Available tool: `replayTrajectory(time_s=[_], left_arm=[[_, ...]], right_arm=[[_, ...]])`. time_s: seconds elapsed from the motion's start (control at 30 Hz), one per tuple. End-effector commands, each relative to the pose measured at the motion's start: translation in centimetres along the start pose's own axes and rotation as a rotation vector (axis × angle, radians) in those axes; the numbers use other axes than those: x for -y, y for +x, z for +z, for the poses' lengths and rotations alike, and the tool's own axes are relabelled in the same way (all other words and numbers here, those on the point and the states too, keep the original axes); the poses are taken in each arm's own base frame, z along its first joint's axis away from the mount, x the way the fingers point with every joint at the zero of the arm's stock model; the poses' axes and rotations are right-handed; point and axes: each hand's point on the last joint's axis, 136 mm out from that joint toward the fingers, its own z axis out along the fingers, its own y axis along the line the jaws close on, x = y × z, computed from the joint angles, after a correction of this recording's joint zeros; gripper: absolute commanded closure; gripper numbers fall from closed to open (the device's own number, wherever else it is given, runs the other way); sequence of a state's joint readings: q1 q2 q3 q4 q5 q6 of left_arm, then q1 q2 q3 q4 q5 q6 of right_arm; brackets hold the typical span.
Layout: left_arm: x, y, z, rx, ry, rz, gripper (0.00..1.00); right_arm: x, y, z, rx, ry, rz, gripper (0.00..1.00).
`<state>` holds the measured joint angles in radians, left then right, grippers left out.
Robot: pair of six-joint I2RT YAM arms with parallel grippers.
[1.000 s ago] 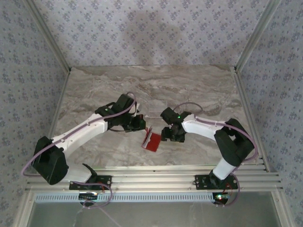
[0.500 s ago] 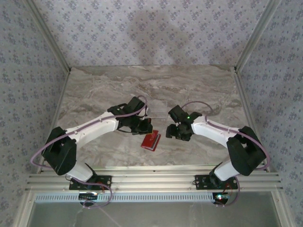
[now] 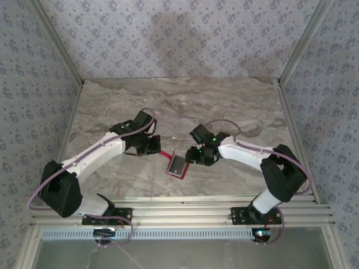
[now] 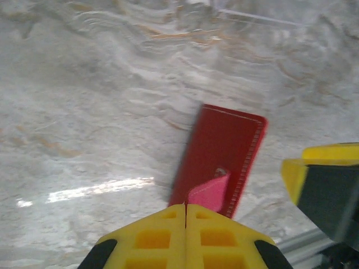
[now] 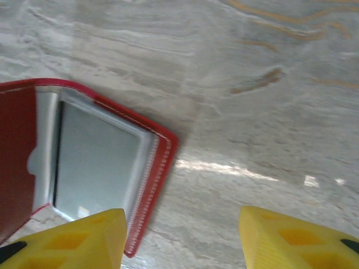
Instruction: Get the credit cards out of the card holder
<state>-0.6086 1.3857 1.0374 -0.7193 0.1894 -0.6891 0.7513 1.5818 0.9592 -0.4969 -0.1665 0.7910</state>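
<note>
- Card holder is lying open on the marble table, near its front edge, between the two grippers, with its grey window panel facing up.
- Left gripper is pressing its yellow fingers fully together, pinching the holder's thin red strap, which is running from the fingertips across to the red cover.
- Right gripper is hovering with its jaws spread apart, one finger hanging over the holder's near corner and the other over bare marble.
- Nothing is lying between the spread jaws and the window panel; the aluminium rail is running well in front of the holder.
- A faint pale rectangle is lying behind the holder, too dim to identify.
- In the left wrist view the holder is blurring and its near end is disappearing under the fingertips.
- In the right wrist view the holder's left part is being cut off, and whether the grey face is a card or the panel itself cannot be told.
</note>
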Motion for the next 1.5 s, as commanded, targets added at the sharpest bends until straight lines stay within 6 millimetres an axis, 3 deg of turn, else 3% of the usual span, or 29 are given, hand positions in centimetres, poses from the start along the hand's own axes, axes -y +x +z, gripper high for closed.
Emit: replayTrajectory(time_s=[0.0, 0.2, 0.5, 0.77, 0.9, 1.23, 1.33, 1.47], left_arm=[[-3.2, 1.3, 0.4, -0.042, -0.101, 0.014, 0.98], [-6.5, 2.1, 1.2, -0.082, -0.222, 0.021, 0.98], [-9.8, 3.7, 2.9, -0.165, -0.356, 0.026, 0.96], [-11.8, 4.3, 3.7, -0.207, -0.458, 0.032, 0.85], [-10.7, 3.2, 2.6, -0.150, -0.420, 0.028, 0.74], [-4.4, 0.8, -2.5, 0.000, -0.151, 0.010, 0.73], [-1.3, 0.7, -2.4, -0.003, -0.005, 0.010, 0.74], [0.8, 1.5, 0.4, -0.080, 0.102, -0.014, 0.80]], right_arm=[[-1.6, -0.3, 0.0, -0.011, -0.024, -0.009, 0.44], [-2.1, -0.4, 0.5, -0.022, 0.011, -0.036, 0.44], [-2.8, -0.3, 1.5, -0.051, 0.039, -0.083, 0.48], [-3.7, 0.2, 2.3, -0.077, 0.046, -0.115, 0.48], [-3.7, 0.3, 2.4, -0.081, 0.046, -0.121, 0.48], [-3.6, 0.4, 2.1, -0.079, 0.044, -0.125, 0.48], [-3.4, 0.5, 2.0, -0.079, 0.047, -0.124, 0.48], [-3.4, 0.4, 2.0, -0.073, 0.037, -0.115, 0.49]])
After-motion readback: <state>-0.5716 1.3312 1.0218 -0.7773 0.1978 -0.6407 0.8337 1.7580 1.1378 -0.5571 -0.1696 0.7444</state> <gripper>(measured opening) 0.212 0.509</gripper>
